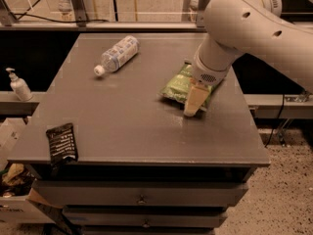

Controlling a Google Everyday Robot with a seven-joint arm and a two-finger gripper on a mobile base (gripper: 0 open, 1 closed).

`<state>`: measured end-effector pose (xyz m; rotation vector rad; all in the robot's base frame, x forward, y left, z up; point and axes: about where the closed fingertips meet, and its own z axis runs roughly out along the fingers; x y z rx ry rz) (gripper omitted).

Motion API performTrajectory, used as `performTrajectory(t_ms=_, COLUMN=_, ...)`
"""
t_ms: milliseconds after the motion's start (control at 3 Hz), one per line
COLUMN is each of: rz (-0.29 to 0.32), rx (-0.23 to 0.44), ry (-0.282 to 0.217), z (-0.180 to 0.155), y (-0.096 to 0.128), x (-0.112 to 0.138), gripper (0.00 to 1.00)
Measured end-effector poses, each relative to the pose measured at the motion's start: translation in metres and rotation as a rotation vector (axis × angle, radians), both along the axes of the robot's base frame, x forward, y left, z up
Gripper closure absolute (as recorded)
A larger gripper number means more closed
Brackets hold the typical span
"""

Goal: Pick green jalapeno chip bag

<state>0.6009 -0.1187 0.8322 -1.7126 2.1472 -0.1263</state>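
Camera view, green jalapeno chip bag point(179, 84): lies flat on the right half of the dark grey table point(132, 116), towards the far side. It is glossy green with pale print, and its right part is hidden under the robot's wrist.
Bag's surroundings: bare tabletop at its left and near sides; well apart from the other things on the table.
Gripper point(192, 104): tan, pointing down at the near right edge of the bag, with its tip at or just above the tabletop where the bag ends. Whether it touches the bag cannot be told.
Gripper state: cannot tell whether it is released or clenched; only one tan piece shows below the wrist.
Arm point(249, 26): white and rounded, coming in from the upper right and bending down over the bag.
Clear plastic bottle point(117, 54): lying on its side at the far left-centre of the table, white cap towards the near left.
Small black packet point(62, 143): white print, lying at the near left corner, close to the table's edge.
Drawers point(142, 199): stacked under the tabletop, facing the viewer.
Pump dispenser point(18, 84): standing upright on a ledge to the left of the table.
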Motion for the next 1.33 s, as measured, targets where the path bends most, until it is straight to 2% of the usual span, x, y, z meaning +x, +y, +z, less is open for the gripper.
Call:
performTrajectory(t_ms=333, rz=-0.028, rx=-0.026, ry=0.009, z=-0.002, y=-0.004, x=0.009, gripper=0.41)
performTrajectory(t_ms=1000, rz=-0.064, rx=-0.031, ry=-0.02, z=0.033, y=-0.019, x=0.016, gripper=0.88)
performTrajectory(t_ms=1333, rz=-0.053, rx=0.017, ry=-0.038, z=0.063, y=-0.016, x=0.01, gripper=1.0)
